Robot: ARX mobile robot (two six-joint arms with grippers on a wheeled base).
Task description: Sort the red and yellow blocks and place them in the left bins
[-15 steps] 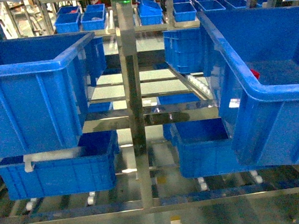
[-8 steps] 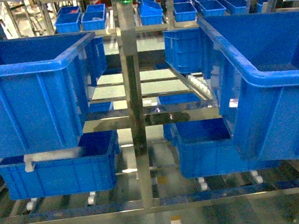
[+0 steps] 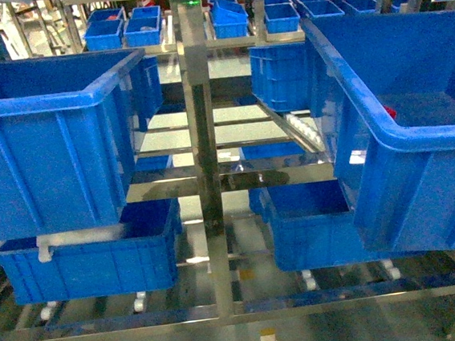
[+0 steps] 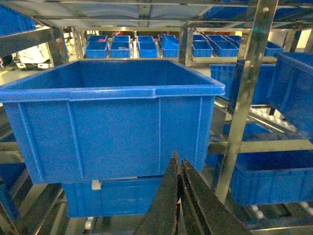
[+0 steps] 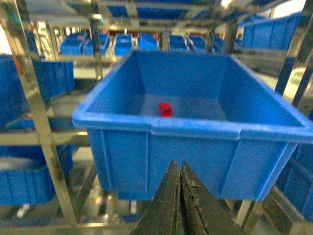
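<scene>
Red block [image 3: 389, 111] back in view, steel racking [image 3: 202, 141]

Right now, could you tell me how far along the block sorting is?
Nothing looks done yet. The red block lies on the floor of the right bin, and the left bin shows no blocks in the part I can see. Nothing is in hand: the left gripper and right gripper are both shut and empty. No yellow block is in view. Both placements remain.
</scene>
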